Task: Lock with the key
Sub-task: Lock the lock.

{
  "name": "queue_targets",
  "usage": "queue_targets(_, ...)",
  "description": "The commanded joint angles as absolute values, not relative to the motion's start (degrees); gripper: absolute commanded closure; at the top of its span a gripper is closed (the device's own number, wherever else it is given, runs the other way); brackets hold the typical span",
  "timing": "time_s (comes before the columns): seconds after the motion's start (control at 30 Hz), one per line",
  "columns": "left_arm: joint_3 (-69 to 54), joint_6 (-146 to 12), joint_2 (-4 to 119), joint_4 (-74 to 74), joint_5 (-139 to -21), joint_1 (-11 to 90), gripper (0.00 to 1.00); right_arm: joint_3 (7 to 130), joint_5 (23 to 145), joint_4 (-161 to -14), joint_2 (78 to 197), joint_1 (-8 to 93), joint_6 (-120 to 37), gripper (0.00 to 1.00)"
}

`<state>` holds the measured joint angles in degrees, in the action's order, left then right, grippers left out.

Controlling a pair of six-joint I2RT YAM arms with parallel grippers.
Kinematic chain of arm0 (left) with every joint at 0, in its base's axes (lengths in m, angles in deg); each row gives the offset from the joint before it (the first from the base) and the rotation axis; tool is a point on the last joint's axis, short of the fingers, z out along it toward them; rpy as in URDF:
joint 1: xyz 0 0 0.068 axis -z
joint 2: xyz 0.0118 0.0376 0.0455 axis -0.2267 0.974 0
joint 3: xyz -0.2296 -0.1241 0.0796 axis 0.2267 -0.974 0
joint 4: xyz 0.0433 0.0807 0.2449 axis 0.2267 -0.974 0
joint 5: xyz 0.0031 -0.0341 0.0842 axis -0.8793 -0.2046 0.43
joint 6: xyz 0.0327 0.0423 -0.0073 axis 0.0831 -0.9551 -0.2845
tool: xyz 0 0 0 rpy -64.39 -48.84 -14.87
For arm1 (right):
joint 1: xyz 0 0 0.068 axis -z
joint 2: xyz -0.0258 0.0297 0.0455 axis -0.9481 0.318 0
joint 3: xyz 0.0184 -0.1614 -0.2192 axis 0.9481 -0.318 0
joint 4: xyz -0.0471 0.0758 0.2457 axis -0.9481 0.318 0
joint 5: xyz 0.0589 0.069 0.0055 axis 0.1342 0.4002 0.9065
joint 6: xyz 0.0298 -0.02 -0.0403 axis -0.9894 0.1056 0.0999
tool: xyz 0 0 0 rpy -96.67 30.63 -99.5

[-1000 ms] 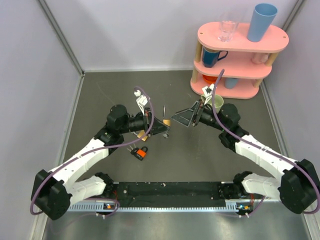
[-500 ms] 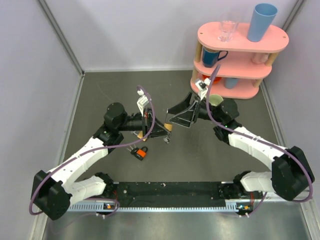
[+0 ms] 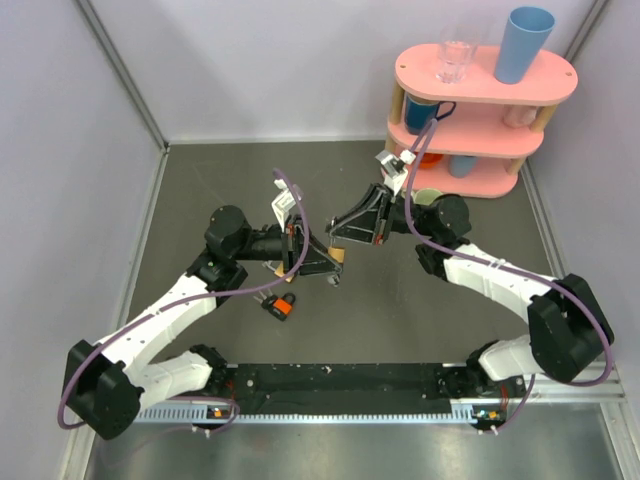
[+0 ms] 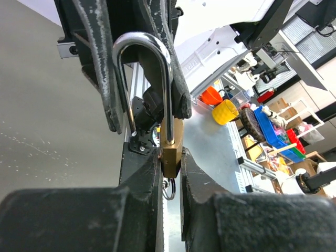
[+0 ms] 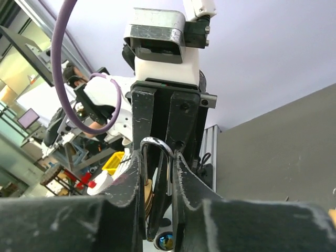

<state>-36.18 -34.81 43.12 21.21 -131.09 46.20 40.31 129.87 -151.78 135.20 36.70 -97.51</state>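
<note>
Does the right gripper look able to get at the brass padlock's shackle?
Probably yes: the left gripper clamps only the brass body, and the shackle stands bare between the right fingers.

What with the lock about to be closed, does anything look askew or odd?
The brass padlock, clamped in the left pincer, has its shackle open: one leg sits in the body, the other hangs free beside it. The right pincer straddles that shackle. Nothing looks spilled or broken.

Pink three-tier shelf (image 3: 482, 135), behind right claw (image 3: 337, 230): blue tumbler (image 3: 523, 45), clear glass (image 3: 455, 62), blue mug (image 3: 425, 114). Orange-and-black padlock (image 3: 280, 305), on desk (image 3: 220, 180), near left claw (image 3: 337, 263).
</note>
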Motion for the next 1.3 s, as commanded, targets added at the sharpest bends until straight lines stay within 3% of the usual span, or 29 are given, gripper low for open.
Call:
queue_targets(0.0,-33.85,-35.59,43.1,23.68,-130.7,46.41,1.0,41.98,128.18,-149.99,132.44,35.95,-94.82,1.0)
queue_targets(0.33,-33.59,-42.98,41.08,14.8,-122.62,46.41,1.0,39.87,110.33,-120.53,119.87,35.95,-79.16,1.0)
queue_targets(0.73,-32.01,-42.02,42.31,16.73,-124.19,46.41,1.0,36.79,115.16,-127.89,118.71,35.86,-81.18,1.0)
queue_targets(0.93,-31.83,-41.66,42.66,17.87,-127.18,46.32,1.0,37.32,116.3,-129.65,120.03,35.95,-80.99,0.71)
queue_targets(1.03,-31.65,-41.4,42.57,17.96,-128.32,46.41,1.0,38.02,117.62,-132.45,121.52,35.86,-82.31,0.63)
queue_targets(1.13,-31.57,-41.14,42.75,18.05,-129.29,46.41,1.0,38.99,119.72,-135.62,123.36,35.69,-83.98,0.57)
queue_targets(1.27,-31.57,-40.7,42.93,18.05,-130.17,46.41,1.0,40.31,120.43,-137.99,125.48,34.9,-85.21,0.6)
